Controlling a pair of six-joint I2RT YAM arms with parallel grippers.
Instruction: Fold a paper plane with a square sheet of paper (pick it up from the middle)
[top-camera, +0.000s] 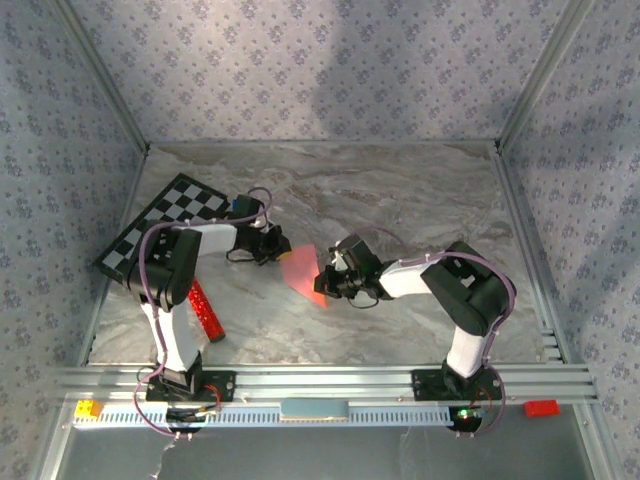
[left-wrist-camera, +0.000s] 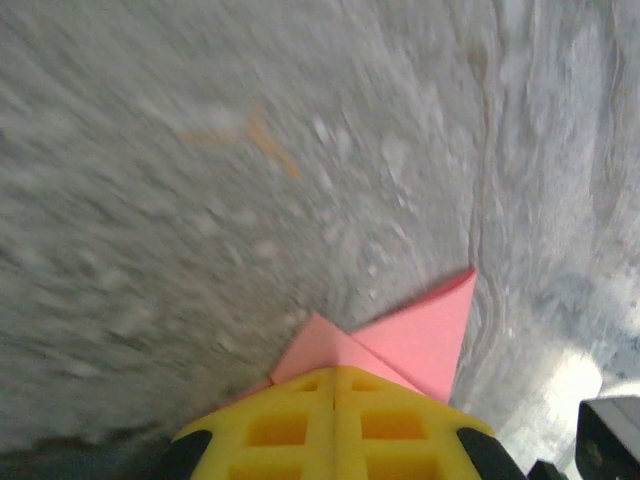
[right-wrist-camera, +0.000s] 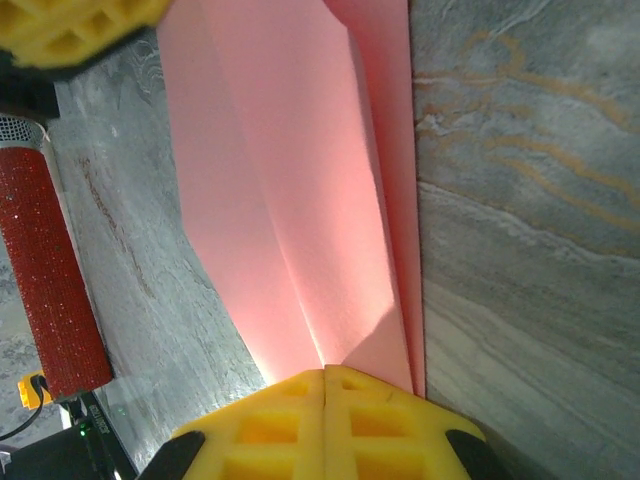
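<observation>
The pink sheet of paper (top-camera: 300, 272) is folded into a long layered shape with a centre crease, like a narrow paper plane, and is held by my right gripper over the middle of the table. My left gripper (top-camera: 272, 243) is shut on nothing, moving at its far-left end. In the left wrist view the yellow fingers (left-wrist-camera: 300, 420) meet over a pointed pink fold (left-wrist-camera: 420, 335). My right gripper (top-camera: 328, 280) is shut on the near-right end. Its yellow fingers (right-wrist-camera: 380, 425) pinch the creased layers (right-wrist-camera: 290, 180) in the right wrist view.
A black-and-white checkerboard (top-camera: 165, 222) lies at the far left with a small blue cube (top-camera: 239, 204) by its corner. A red glittery bar (top-camera: 205, 308) lies near the left arm and shows again as the red bar (right-wrist-camera: 50, 270). Metal rails (top-camera: 330, 380) edge the front.
</observation>
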